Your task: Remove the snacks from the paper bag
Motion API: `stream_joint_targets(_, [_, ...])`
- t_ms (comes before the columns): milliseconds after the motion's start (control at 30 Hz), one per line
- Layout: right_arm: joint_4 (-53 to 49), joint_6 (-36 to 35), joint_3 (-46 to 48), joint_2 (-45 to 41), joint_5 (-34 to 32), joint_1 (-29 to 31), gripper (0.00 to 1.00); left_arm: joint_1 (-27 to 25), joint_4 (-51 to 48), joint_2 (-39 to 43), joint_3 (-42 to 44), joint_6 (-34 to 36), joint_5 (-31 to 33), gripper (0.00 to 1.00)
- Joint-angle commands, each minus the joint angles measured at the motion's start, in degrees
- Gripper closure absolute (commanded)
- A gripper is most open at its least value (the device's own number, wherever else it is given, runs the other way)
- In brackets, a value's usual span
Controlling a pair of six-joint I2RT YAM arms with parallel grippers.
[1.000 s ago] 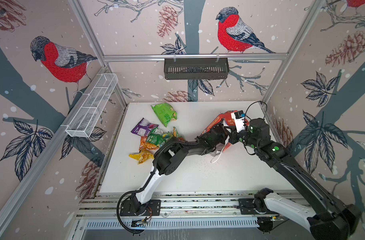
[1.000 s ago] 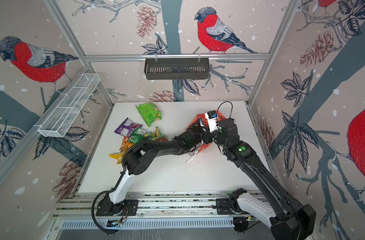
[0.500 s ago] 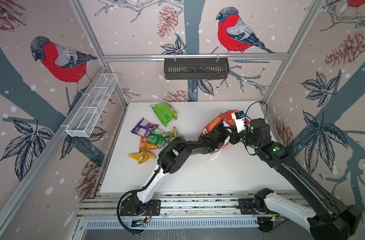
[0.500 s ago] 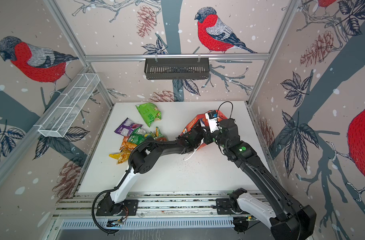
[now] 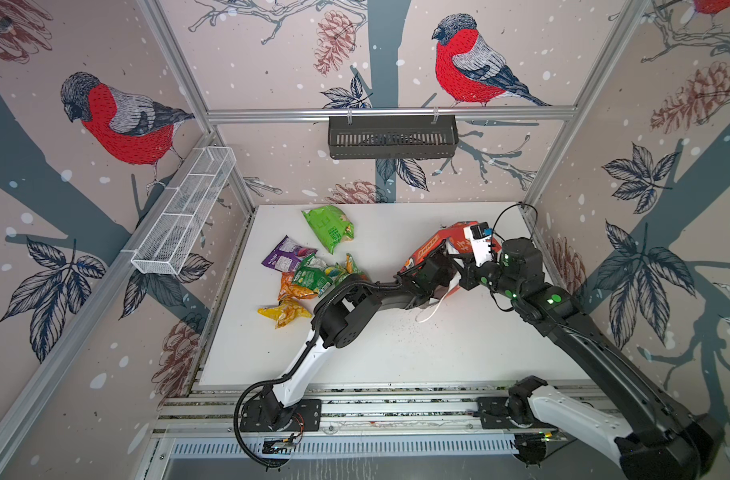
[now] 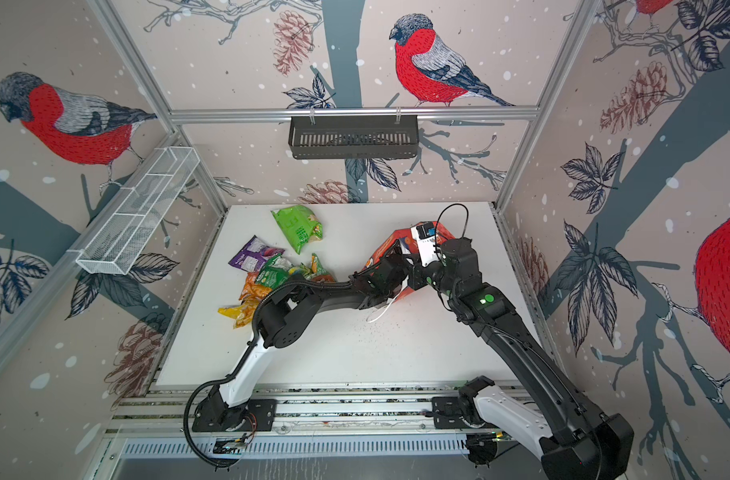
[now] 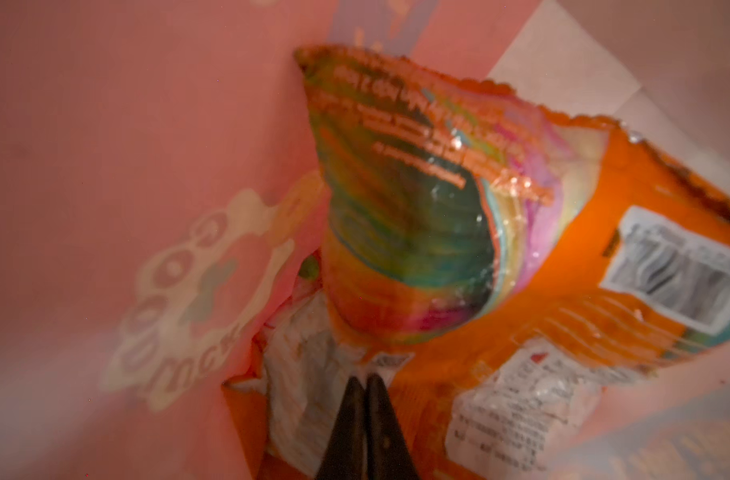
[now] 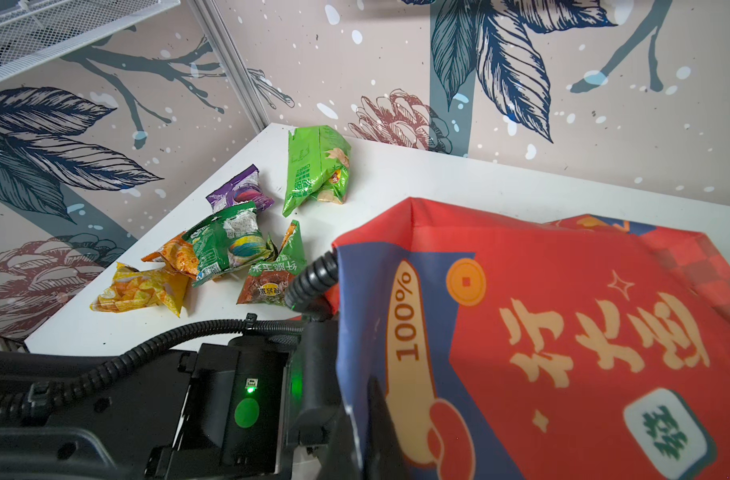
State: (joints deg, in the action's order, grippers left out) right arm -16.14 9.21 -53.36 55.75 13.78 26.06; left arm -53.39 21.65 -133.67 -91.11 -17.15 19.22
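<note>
While your right gripper [image 8: 361, 428] pinches the paper bag [image 8: 562, 332] by its rim, your left gripper [image 7: 365, 380] — deep inside — sits closed on the orange packet [image 7: 542, 291] at its edge.

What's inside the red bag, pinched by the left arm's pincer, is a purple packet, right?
Not purple. The left wrist view shows the left pincer shut on an orange packet inside the red bag; the purple packet lies out on the table.

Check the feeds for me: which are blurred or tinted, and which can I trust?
Left wrist view: pink cast inside the paper bag, orange packet soft, print unreadable, glare specks on foil, left claw dark. Right wrist view: bag print and bright green packet sharp. In both top views: even light, no blur.
</note>
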Motion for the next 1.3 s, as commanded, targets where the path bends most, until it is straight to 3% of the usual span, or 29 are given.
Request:
stream_joint_targets(0, [0.24,-0.38,0.42,-0.46,4.6,-0.11,1.0,0.3,-1.23,1.65,1.66,-0.33,-0.18,1.0])
stream_joint_targets(500, [-0.51,-0.76,2.09,-0.72,2.93,-0.64,1.0,0.3,3.98,12.88,12.41,-1.39,-3.92,1.0])
stream_joint_targets(1000, [-0.12,0.01,2.2,-1.0,2.02,-0.64,1.0,0.3,3.54,20.7,17.71,-2.02,-6.16,1.0])
stream_joint_targets(1267, [0.36,1.47,1.7,-1.5,-1.57,-0.59,1.0,0.3,3.25,22.8,18.79,-2.14,-7.95,1.0])
